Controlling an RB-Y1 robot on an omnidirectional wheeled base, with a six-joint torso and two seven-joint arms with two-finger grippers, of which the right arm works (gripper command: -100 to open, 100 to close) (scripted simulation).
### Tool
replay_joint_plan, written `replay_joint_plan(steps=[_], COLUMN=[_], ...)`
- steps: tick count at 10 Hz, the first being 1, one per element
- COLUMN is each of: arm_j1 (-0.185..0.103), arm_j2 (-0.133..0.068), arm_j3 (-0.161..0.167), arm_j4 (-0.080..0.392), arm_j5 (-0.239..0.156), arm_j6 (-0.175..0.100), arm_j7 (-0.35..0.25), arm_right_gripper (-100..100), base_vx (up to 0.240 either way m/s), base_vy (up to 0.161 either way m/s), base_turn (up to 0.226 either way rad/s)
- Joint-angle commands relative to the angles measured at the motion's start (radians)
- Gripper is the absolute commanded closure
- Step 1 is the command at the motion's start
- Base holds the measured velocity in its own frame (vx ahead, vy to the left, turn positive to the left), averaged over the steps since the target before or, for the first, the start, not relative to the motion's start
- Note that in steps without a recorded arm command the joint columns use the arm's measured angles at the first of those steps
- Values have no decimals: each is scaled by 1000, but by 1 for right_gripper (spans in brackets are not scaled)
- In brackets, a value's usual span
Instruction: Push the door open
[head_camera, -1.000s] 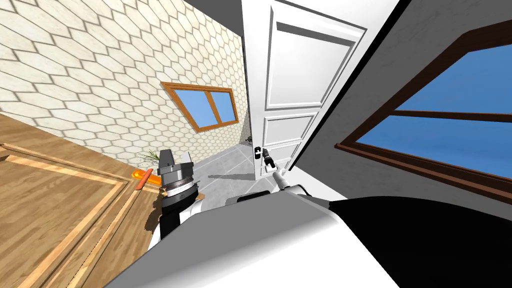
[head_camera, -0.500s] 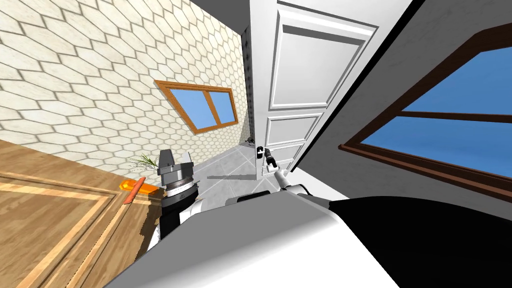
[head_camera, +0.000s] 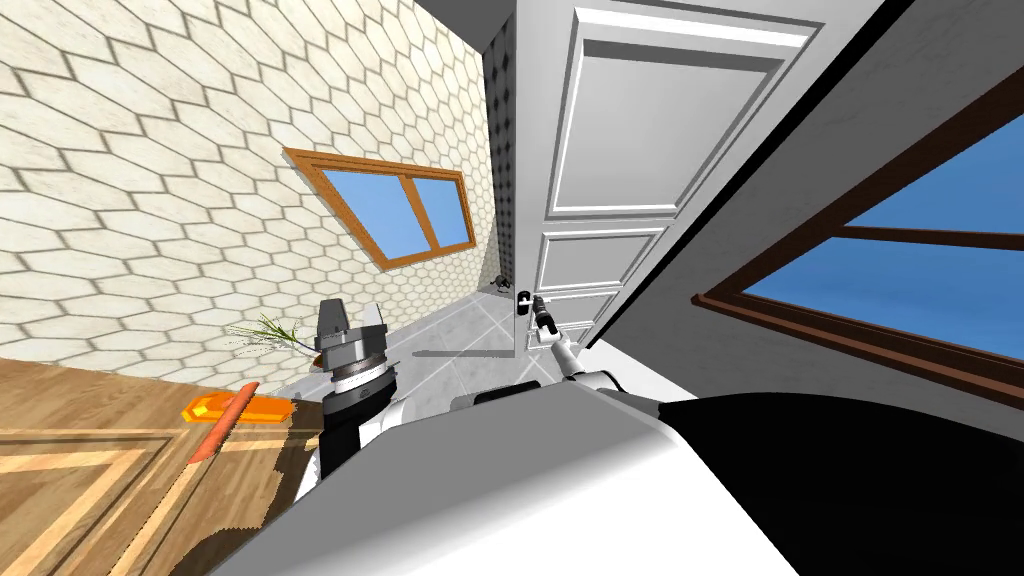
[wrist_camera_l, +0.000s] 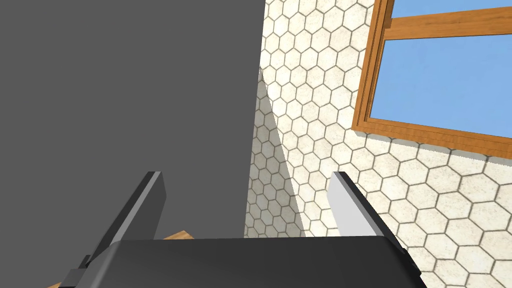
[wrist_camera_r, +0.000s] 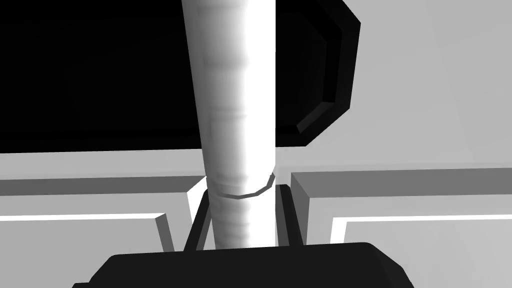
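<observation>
The white panelled door (head_camera: 610, 150) stands ajar ahead, with a narrow gap along its free edge. My right arm reaches out to its handle (head_camera: 524, 298), and the right gripper (head_camera: 538, 310) is at the lever. In the right wrist view the white lever (wrist_camera_r: 232, 100) runs up between the fingers of the right gripper (wrist_camera_r: 240, 195), which is shut on it, with the black handle plate (wrist_camera_r: 100, 75) and the door's panels (wrist_camera_r: 425, 100) close behind. My left gripper (head_camera: 353, 318) is raised at my left, open and holding nothing (wrist_camera_l: 246, 177).
A wooden top (head_camera: 80, 480) lies at my near left with an orange flat piece and a reddish stick (head_camera: 235, 410) on its edge, and a small plant (head_camera: 265, 332) behind. The hexagon-tiled wall has a window (head_camera: 400, 205). A grey wall with a window (head_camera: 900, 280) runs close on the right. The floor (head_camera: 460, 340) has grey tiles.
My view has turned, so the wooden top has slid down and left. The door has swung a little further away and the gap at its edge has widened. My right gripper stays on the handle.
</observation>
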Motion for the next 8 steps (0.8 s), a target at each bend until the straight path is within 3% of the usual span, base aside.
replay_joint_plan(steps=[1,8], arm_j1=[-10,-9], arm_j2=[-22,-43], arm_j3=[-27,-114], arm_j4=[15,20], arm_j5=[-6,-26], arm_j6=[-13,-15], arm_j7=[4,27], arm_right_gripper=[100,100], base_vx=[134,195], base_vy=[66,113], base_turn=[-54,-76])
